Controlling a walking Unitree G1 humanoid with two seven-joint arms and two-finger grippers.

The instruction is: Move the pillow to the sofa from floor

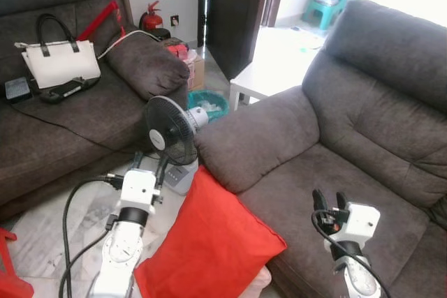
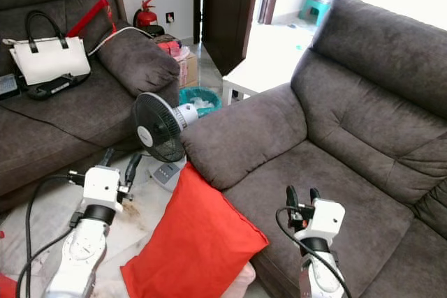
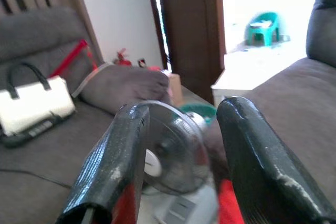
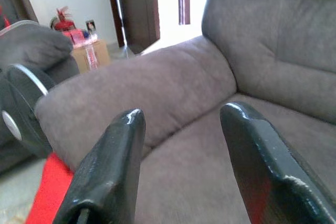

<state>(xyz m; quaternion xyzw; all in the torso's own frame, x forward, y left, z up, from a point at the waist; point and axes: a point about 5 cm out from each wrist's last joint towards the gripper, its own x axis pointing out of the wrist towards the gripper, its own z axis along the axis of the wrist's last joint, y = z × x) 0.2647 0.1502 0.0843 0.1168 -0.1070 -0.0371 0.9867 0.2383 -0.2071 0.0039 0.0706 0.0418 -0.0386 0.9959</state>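
Red pillow (image 1: 209, 246) is on the floor, leaning vs the sofa (image 1: 328, 172) front. Left pincer (image 1: 149, 167) at its 10 o'clock, fingers apart; right pincer (image 1: 330, 202) over the seat, apart too. Looks soft, light, squashy; pinch the top corner.

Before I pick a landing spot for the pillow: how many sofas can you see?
2. One grey sofa on the right, the red pillow leaning against its front. Another sofa on the left, holding a white handbag.
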